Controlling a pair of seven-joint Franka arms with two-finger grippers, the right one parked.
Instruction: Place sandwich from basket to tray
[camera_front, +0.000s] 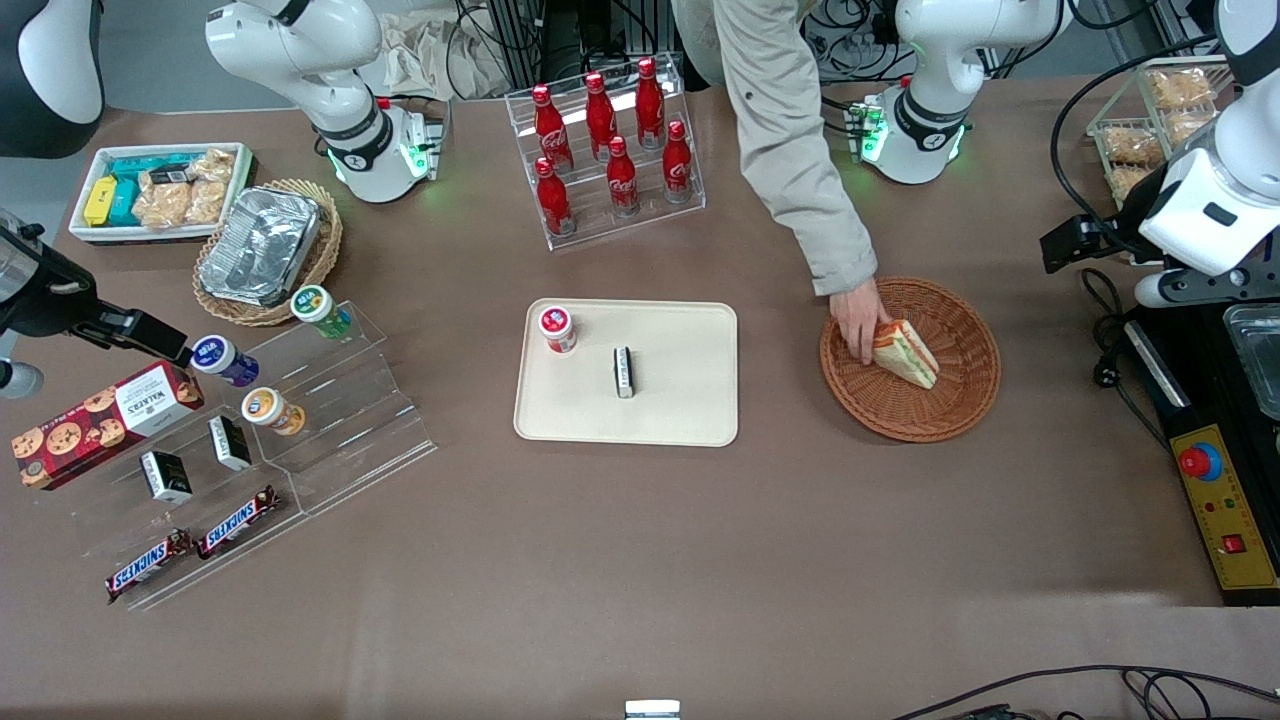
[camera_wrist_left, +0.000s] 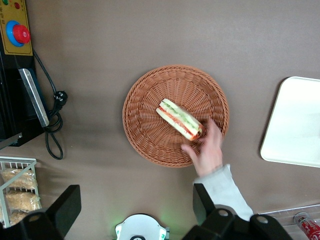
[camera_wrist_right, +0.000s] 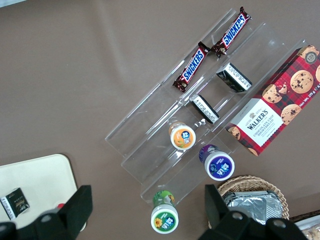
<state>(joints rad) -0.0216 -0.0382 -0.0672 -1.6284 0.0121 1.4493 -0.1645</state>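
The sandwich lies in the basket under a person's hand, directly below the raised, wide-open, empty gripper.

My workspace is a broad brown table under even, soft light. Above its edge farthest from the front camera I see grey floor and a tangle of black cables.
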